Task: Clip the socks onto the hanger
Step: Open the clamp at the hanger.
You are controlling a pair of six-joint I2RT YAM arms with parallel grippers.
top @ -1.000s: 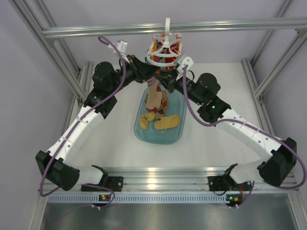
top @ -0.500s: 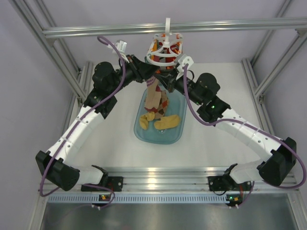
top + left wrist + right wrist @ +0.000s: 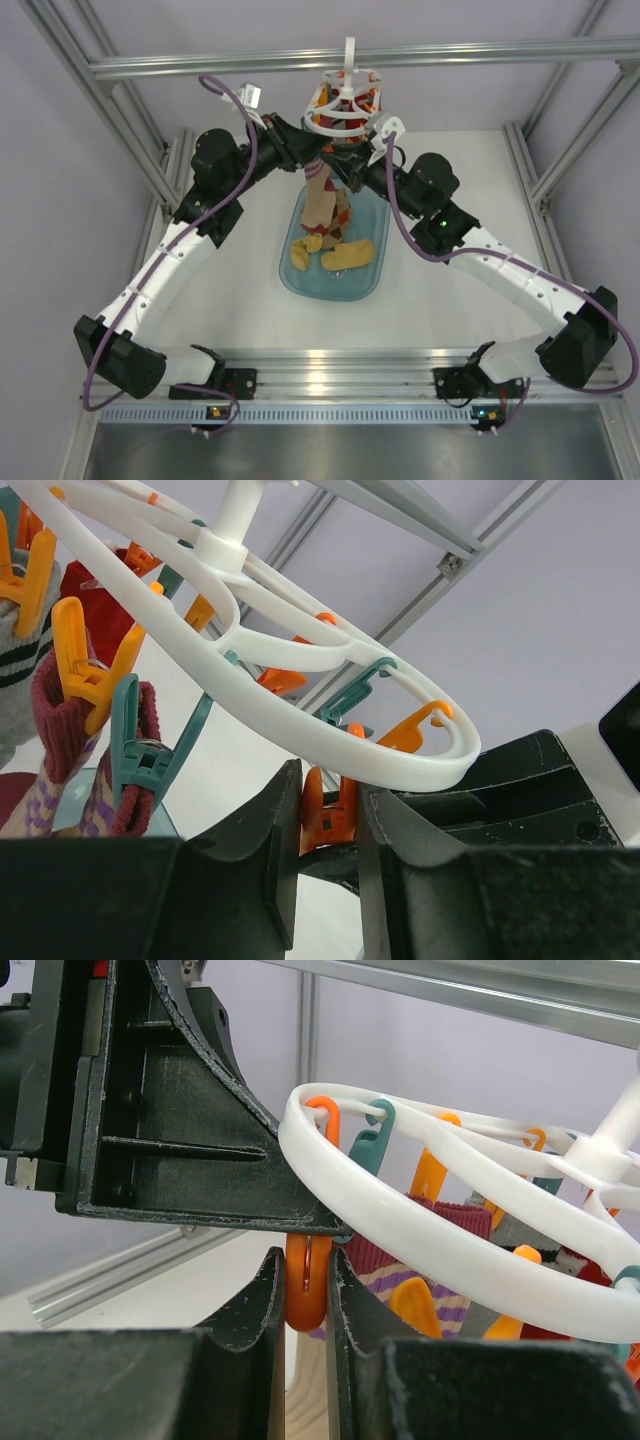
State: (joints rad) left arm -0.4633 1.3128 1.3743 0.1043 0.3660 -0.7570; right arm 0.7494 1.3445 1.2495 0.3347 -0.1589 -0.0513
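Left hand (image 3: 330, 790) and right hand (image 3: 306, 1260), nearly closed, each nip a stiff orange clip (image 3: 328, 820) under the light, swing-prone hanger (image 3: 347, 90) hung with limp socks (image 3: 322, 200); soft mustard socks (image 3: 348, 255) in the blue tray (image 3: 335, 287) look best pinched by the cuff.

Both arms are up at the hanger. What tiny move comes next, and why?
Probably the left end effector should open slightly to ease its hold on the orange clip: it pinches that clip under the hanger, and yellow socks lie unclipped in the tray.
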